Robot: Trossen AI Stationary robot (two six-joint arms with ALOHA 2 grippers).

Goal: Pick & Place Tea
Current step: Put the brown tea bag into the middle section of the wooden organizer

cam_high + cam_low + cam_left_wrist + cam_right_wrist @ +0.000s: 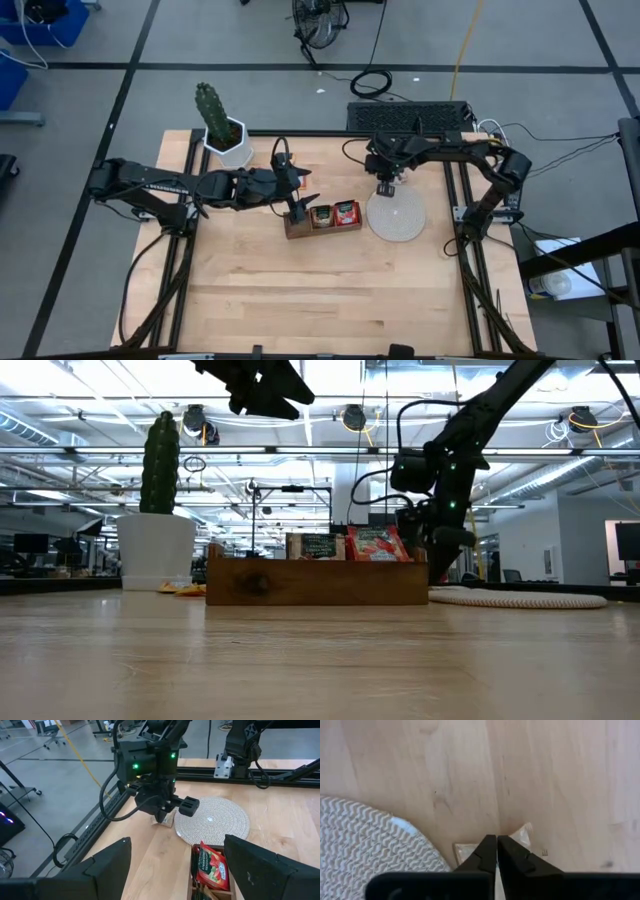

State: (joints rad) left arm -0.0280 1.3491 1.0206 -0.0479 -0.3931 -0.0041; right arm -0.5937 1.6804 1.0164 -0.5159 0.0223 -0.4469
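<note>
Tan sachet (520, 836) between right jaws.

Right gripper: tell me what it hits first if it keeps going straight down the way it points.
The right gripper points down, shut on a pale tea sachet lying on the table beside the woven disc. Going on, it would likely press sachet into tabletop almost at once.

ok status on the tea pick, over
Right gripper shut on tan sachet beside woven disc. Left gripper open above tray. Nothing blocking.
</note>
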